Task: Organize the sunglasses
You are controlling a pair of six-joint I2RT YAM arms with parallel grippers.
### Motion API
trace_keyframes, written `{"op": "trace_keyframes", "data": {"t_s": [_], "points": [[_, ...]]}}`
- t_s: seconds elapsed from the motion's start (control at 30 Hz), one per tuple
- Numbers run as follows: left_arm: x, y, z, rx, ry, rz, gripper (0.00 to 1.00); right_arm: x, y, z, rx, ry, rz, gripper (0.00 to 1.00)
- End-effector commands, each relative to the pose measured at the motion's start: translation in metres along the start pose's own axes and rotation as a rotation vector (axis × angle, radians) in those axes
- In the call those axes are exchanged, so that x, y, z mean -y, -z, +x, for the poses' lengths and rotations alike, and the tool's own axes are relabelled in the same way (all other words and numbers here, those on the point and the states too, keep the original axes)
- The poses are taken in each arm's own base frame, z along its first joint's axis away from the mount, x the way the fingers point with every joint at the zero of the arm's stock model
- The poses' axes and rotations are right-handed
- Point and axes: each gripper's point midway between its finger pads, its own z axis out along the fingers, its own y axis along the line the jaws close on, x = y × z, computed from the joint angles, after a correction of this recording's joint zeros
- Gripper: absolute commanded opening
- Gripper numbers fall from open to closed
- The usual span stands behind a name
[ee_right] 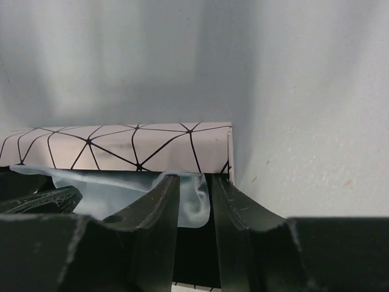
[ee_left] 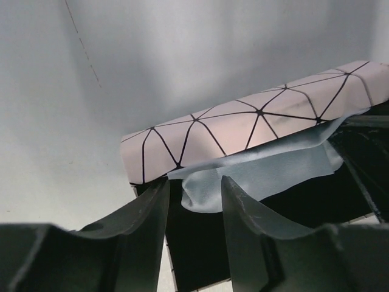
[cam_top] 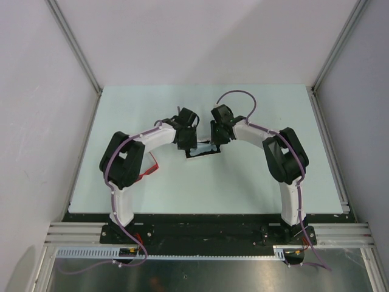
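The red sunglasses [cam_top: 150, 168] lie on the table, mostly hidden under my left arm's elbow. The white patterned case [cam_top: 203, 151] lies open at the table's middle, its lid [ee_left: 243, 131] raised and its black inside showing. The light-blue cloth [ee_left: 267, 170] lies across the black inside. My left gripper [cam_top: 184, 146] is open at the case's left end, and its jaws [ee_left: 194, 188] straddle the cloth's corner. My right gripper [cam_top: 217, 145] is at the case's right end. Its jaws [ee_right: 194, 182] stand narrowly apart around a fold of the cloth [ee_right: 103, 188], in front of the lid [ee_right: 121, 146].
The pale green table top [cam_top: 273, 176] ends at a black rail in front, where both arm bases stand. White walls close in the left, right and back sides. Both forearms meet over the case.
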Motion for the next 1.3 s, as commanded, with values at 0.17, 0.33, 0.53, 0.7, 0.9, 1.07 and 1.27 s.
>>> {"op": "trace_keyframes", "data": {"t_s": [0.17,0.33,0.53,0.7,0.9,1.07,1.27], "points": [[0.0,0.032,-0.02,0.088,0.003,-0.005,0.5,-0.001,0.039,-0.048,0.153,-0.015,0.027,0.35],[0.001,0.033,-0.018,0.084,0.001,0.002,0.47,-0.004,0.045,-0.052,0.171,-0.019,0.023,0.33],[0.008,0.035,-0.017,0.07,-0.008,0.036,0.31,-0.013,0.04,-0.04,0.131,0.013,-0.005,0.09],[0.018,0.035,-0.016,0.057,-0.025,0.077,0.25,-0.019,0.032,-0.027,0.093,0.027,-0.021,0.06],[0.032,0.028,-0.016,0.03,-0.035,0.133,0.25,-0.024,0.025,-0.021,0.072,0.031,-0.048,0.09],[0.034,0.018,-0.019,0.032,-0.044,0.13,0.25,-0.023,0.014,-0.012,0.041,0.026,-0.052,0.09],[0.034,0.007,-0.02,0.023,-0.053,0.123,0.25,-0.022,0.011,-0.01,0.035,0.023,-0.052,0.09]]}}
